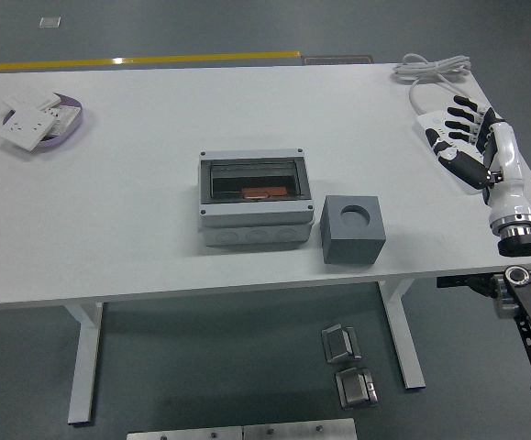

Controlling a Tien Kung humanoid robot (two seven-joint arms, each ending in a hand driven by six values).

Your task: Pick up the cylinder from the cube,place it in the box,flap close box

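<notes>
A grey box (253,200) stands at the table's middle with its dark clear flap down. An orange-red cylinder (262,192) lies inside it, visible through the flap. To the box's right sits a dark grey cube (351,229) whose round top hole is empty. My right hand (462,136) hovers at the table's far right edge, well away from the cube, with fingers spread and nothing in them. My left arm is out of view.
A white power strip with a coiled cable (435,71) lies at the back right, partly under my right hand. A purple-rimmed dish (40,122) of white sockets sits at the back left. Metal parts (349,362) lie on the floor below.
</notes>
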